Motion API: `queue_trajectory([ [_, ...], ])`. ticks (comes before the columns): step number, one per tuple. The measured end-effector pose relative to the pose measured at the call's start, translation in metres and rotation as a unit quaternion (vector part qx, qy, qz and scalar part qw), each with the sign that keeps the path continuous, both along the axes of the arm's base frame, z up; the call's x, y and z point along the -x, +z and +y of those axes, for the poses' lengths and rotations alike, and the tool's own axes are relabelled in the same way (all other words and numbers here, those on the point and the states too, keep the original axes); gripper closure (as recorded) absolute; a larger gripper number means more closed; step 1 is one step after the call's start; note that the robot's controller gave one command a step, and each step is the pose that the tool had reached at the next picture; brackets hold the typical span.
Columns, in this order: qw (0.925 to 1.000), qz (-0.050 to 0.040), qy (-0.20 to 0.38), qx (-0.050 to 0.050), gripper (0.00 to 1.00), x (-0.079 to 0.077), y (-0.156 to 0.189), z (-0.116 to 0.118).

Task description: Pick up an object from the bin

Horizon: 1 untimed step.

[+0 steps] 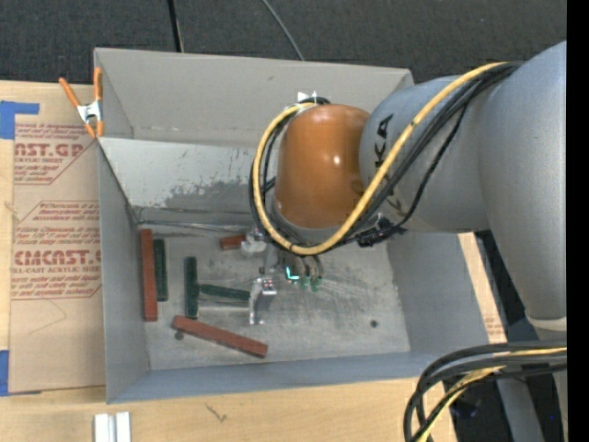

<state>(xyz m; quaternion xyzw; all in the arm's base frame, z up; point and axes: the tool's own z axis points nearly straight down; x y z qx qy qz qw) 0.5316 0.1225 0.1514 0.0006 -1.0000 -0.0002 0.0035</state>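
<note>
KUKA iiwa arm (502,145): broad, rounded links in pale silver-grey, with black lettering (385,141) on the casing beside the wrist. A glossy orange dome cover (317,178) caps the wrist; yellow and black cables (265,168) loop around its edge and run along the link. A second cable bundle (474,385) shows at lower right. Below the dome, a small silvery metal gripper (259,309) with a green light (296,273) beside it

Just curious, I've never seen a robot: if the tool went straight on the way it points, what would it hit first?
Probably the right end of the dark green stick right beside the tool, otherwise the bin's bare grey floor; depth is hard to judge here.
</note>
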Motion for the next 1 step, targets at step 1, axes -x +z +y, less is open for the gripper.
queue_trajectory([
  [1, 1.0000, -0.0036, -0.001, -0.001, 0.00, -0.0021, 0.0038, -0.0004],
])
